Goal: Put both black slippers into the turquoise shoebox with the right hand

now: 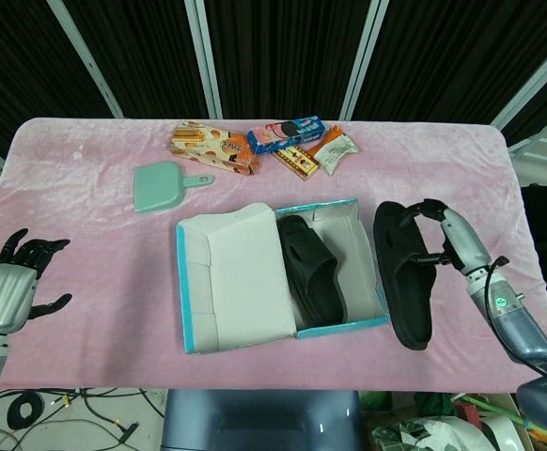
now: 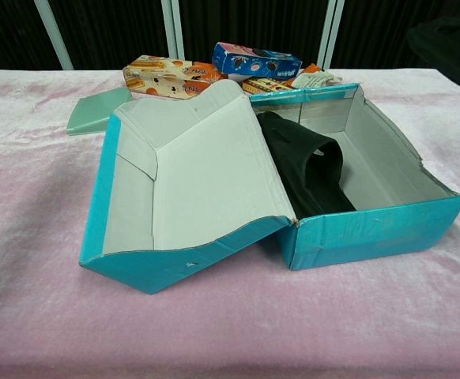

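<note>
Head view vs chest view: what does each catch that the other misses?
Head only: the left robot hand, empty, fingers apart, at the table's left edge; the right robot hand holding the second black slipper just right of the turquoise shoebox. Chest only: the box's outer front wall; a dark shape at top right is too cropped to name. Both: the open box, the first black slipper inside, the snack packs and the green dustpan behind.

A staged robot lab or recording bay, judging by the table draped in a pink velvet cloth [image 1: 95, 169], the black curtain panels [image 1: 283, 47] in pale metal framing behind it, and loose cables [image 1: 57, 409] tangled on the floor below.
</note>
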